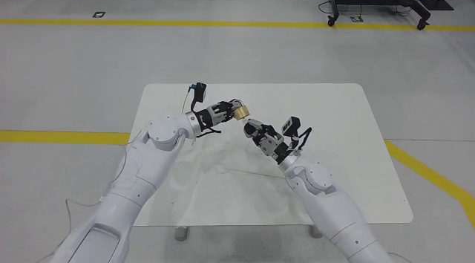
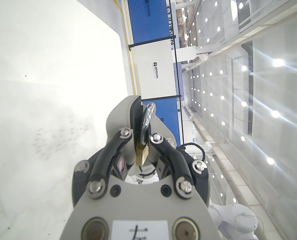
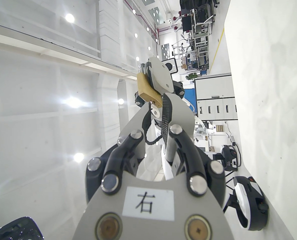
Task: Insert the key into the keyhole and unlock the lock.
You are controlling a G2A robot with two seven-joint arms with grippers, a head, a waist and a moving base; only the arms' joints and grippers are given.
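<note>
- The left tool [image 1: 228,108] is clamping the brass padlock [image 1: 239,111], holding it in the air above the middle of the white counter [image 1: 349,166], slightly towards the far side.
- In the left wrist view, the steel shackle [image 2: 146,119] is sitting between that tool's fingers.
- The right tool [image 3: 154,106] is pinching the small silver key [image 3: 155,112], just right of the padlock and a little nearer.
- The key's blade is sitting in the padlock's keyhole. How far the blade is going in cannot be told.
- The insertion step seems to be over, and the turn is not yet done.
- The next move is calling for a turn of the key in the keyhole, with the left tool bracing the padlock against it.
- For that, the right wrist is needing to twist without the key slipping in the pads.
</note>
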